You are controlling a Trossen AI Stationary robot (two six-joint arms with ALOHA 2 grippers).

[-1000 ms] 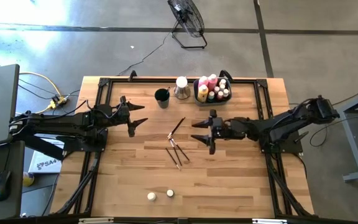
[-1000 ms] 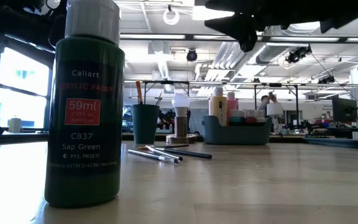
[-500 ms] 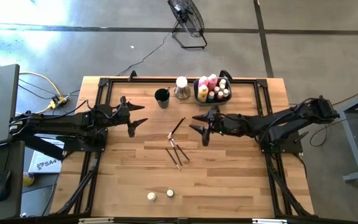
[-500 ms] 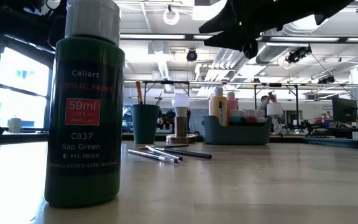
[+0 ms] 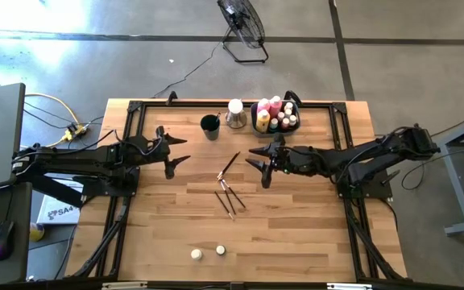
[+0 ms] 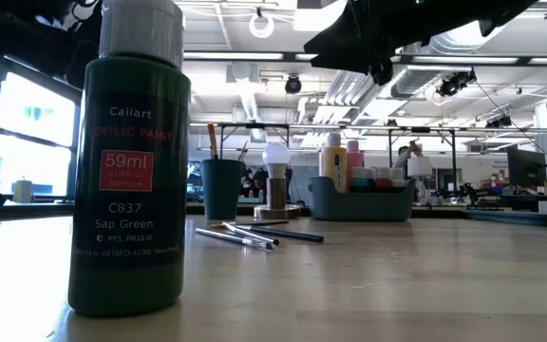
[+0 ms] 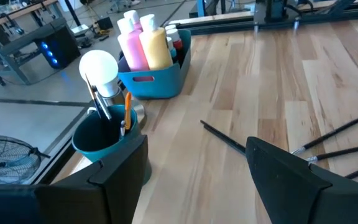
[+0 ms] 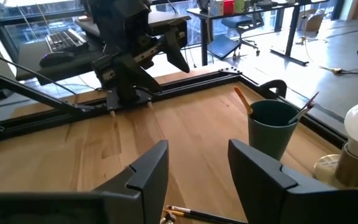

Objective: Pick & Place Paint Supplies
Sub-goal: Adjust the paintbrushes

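Since a second ago, right gripper (image 5: 263, 166) shifted toward the table's far edge; jaws apart, empty. Left gripper (image 5: 172, 150) open, waiting. Teal cup (image 5: 209, 126) nearby.

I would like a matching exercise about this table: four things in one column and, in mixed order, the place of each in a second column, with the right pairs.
Things:
1. green paint bottle
2. two small white-capped pots
3. paintbrushes
4. blue bin

Places:
A. lying loose at the table's middle
B. at the table's far edge, holding pink and yellow bottles
C. closest to the low camera
D. side by side at the table's near edge

Pairs: 1-C, 2-D, 3-A, 4-B
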